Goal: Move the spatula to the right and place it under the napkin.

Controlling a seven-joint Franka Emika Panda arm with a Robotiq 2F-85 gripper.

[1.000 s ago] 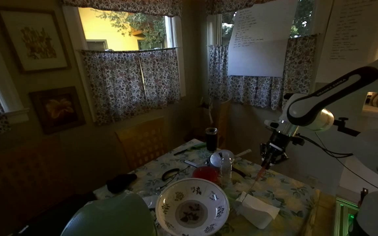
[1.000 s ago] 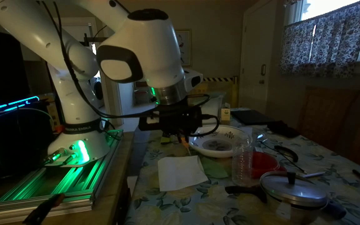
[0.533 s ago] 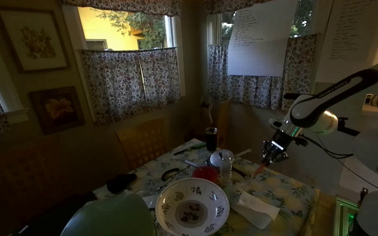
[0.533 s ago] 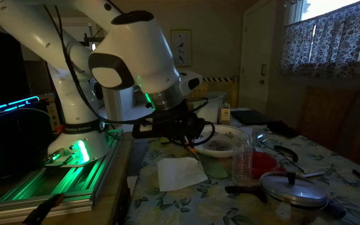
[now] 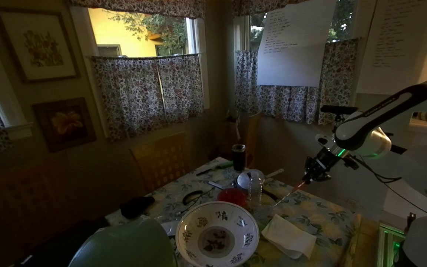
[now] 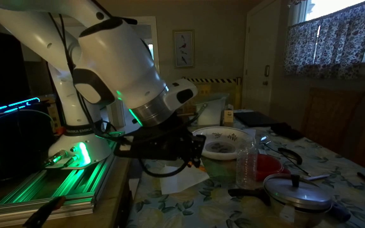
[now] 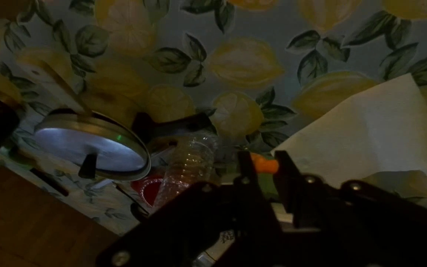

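Pinching the orange-handled spatula (image 7: 267, 165) in the end effector (image 7: 262, 159), tilted downward over the desk (image 5: 321, 205), inward from its robot-side edge. Note, lying close to that edge, the white napkin (image 5: 289, 237), near the spatula's tip and a patterned bowl (image 5: 195, 241); also, in an exterior view, a dark tumbler (image 5: 238, 159) by the far corner.

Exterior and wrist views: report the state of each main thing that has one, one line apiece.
Spatula, gripped, slanting down; contact with the tablecloth unclear.
Jaws, closed on the spatula.
Napkin, creased, lying on the tablecloth.
Pot, lid on.
Patterned bowl, upright.
Clear ribbed container, upright.
Dark tumbler, upright.
Curtains, drawn.
Base light, lit green.
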